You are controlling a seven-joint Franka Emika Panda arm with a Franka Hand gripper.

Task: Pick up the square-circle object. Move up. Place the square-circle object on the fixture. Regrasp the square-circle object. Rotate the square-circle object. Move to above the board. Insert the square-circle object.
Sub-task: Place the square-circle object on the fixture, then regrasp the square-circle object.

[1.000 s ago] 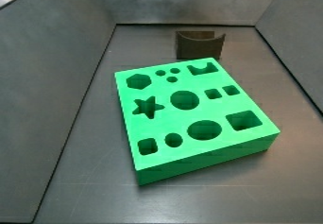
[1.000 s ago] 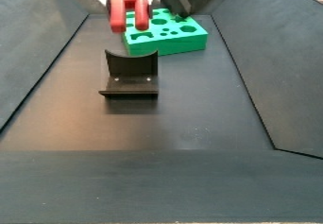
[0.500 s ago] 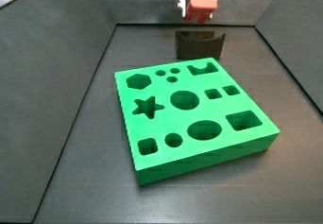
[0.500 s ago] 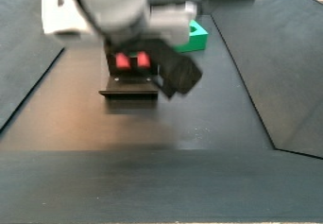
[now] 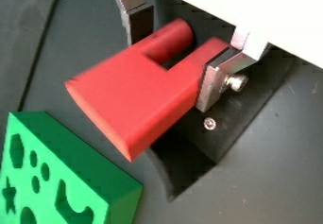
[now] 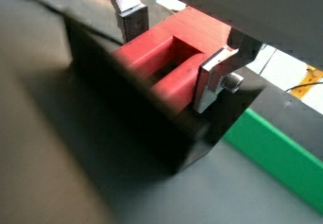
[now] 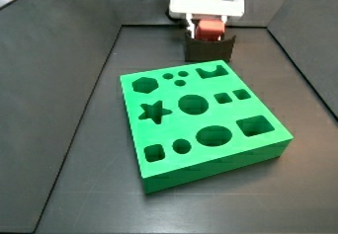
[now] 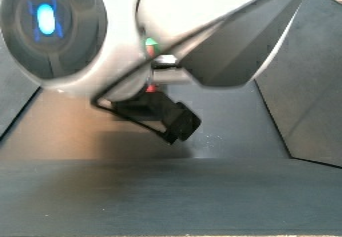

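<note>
The red square-circle object (image 5: 127, 100) is between the fingers of my gripper (image 5: 177, 56), which is shut on its notched end. In a wrist view the block (image 6: 171, 50) is being lowered into the hollow of the dark fixture (image 6: 139, 114). In a side view the gripper (image 7: 211, 23) is right over the fixture (image 7: 209, 49) at the far end of the floor, with the red block (image 7: 211, 28) showing just above it. The green board (image 7: 199, 119) lies nearer, apart from the fixture. In a side view the arm hides most of the scene; the fixture (image 8: 167, 119) shows below it.
Dark sloping walls (image 7: 79, 100) close in the floor on both sides. The board's edge shows in both wrist views (image 5: 51, 185) (image 6: 271, 152), close beside the fixture. The fixture's base plate (image 5: 209, 138) lies under the block.
The gripper has come down with the red block from above the fixture to the fixture's hollow. The board has not moved.
</note>
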